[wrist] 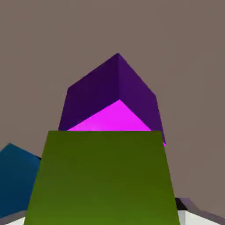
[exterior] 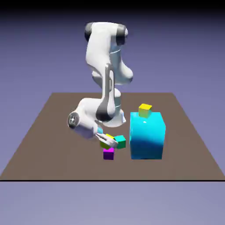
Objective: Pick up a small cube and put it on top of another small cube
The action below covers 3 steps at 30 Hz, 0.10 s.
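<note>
Legible text, labels, brands, numbers, signs: none in either view; all cube faces plain, unmarked; arm casing unmarked; table surface and backdrop bare of lettering.

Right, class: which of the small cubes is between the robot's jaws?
The yellow cube hanging just over the magenta cube, beside the teal cube; the other yellow cube rests atop the big cyan block.

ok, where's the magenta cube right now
In the exterior view the magenta cube sits on the table, left of the big cyan block, just below the claw.
</note>
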Tool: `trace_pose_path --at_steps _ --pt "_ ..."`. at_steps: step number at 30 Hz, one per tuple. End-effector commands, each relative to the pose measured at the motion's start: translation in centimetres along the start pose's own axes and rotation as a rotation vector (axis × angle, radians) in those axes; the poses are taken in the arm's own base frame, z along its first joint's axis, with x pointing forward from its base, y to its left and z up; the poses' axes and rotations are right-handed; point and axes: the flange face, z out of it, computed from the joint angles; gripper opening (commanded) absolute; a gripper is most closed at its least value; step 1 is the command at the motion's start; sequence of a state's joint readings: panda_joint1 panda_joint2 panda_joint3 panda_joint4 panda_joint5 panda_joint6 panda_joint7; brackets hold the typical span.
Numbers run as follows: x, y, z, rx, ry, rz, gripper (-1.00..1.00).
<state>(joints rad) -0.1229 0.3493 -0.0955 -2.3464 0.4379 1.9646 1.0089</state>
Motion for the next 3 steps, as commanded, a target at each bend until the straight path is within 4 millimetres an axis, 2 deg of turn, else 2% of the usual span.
trace_pose_path --at_steps 1,3 --pt "0.0 0.0 0.0 0.000 0.000 0.000 1.00" --pt "-0.5 0.4 -3.5 0.000 -0.002 -0.001 1.00"
